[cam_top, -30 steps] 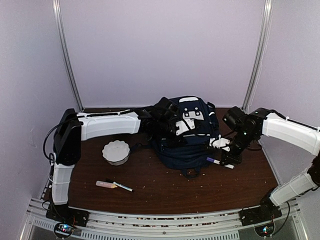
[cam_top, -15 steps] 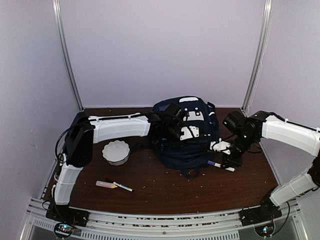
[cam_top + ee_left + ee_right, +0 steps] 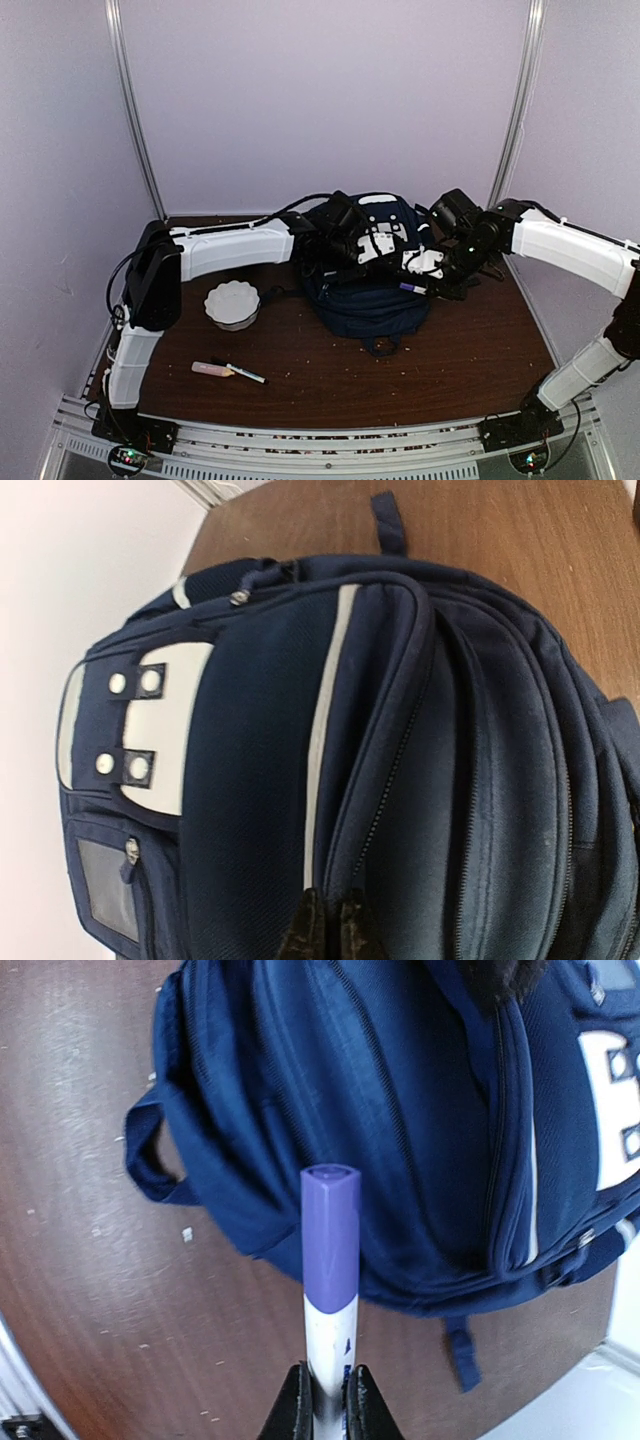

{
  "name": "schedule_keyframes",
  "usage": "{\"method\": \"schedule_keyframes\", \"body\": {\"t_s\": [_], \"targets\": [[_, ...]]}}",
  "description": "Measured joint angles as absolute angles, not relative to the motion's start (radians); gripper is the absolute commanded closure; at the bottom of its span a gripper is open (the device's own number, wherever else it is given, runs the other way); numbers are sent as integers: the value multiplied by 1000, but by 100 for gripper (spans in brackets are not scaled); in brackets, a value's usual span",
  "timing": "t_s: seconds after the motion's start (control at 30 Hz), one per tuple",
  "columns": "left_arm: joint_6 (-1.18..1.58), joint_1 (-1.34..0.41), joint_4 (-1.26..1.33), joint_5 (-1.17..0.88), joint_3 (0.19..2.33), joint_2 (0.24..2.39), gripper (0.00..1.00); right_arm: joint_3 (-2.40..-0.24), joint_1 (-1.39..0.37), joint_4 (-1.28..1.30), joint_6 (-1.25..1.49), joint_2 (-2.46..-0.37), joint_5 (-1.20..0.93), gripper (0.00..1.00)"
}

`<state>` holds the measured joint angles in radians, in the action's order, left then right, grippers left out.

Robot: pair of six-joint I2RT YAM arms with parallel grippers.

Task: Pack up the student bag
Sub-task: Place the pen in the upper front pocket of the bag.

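The student bag [image 3: 366, 306] lies on the table, navy with white stripes and white buckle patches [image 3: 165, 730]. My left gripper [image 3: 350, 246] rests on its top; in the left wrist view the gripper [image 3: 325, 922] is shut, pinching the fabric edge beside a zipper [image 3: 392, 772]. Over the bag's right side, my right gripper [image 3: 425, 268] is shut on a white marker with a purple cap [image 3: 410, 287]. In the right wrist view the marker [image 3: 330, 1230] sticks straight out of that gripper [image 3: 325, 1392], pointing at the bag [image 3: 400, 1110].
A white scalloped bowl [image 3: 232, 303] sits left of the bag. A pink stick [image 3: 211, 368] and a black-and-white pen [image 3: 246, 374] lie near the front left. Crumbs dot the brown tabletop [image 3: 470, 360]. Metal posts stand at the back corners.
My left gripper has barely moved over the bag. My right arm has lifted the marker from beside the bag up and left over it.
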<state>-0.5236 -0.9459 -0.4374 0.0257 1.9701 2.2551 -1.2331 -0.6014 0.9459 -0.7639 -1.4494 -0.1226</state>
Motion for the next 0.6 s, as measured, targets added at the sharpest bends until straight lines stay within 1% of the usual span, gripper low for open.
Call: {"method": "schedule_keyframes", "body": {"t_s": [0.33,0.6], "targets": [[-416,-896,-423,-96,1993,2218,100,-1277,-690,779,-887,-1534,43,93],[-368,-885,-421,-160,2022,2217,100,-1277,-718,614,-990,-1625,136,93]]}}
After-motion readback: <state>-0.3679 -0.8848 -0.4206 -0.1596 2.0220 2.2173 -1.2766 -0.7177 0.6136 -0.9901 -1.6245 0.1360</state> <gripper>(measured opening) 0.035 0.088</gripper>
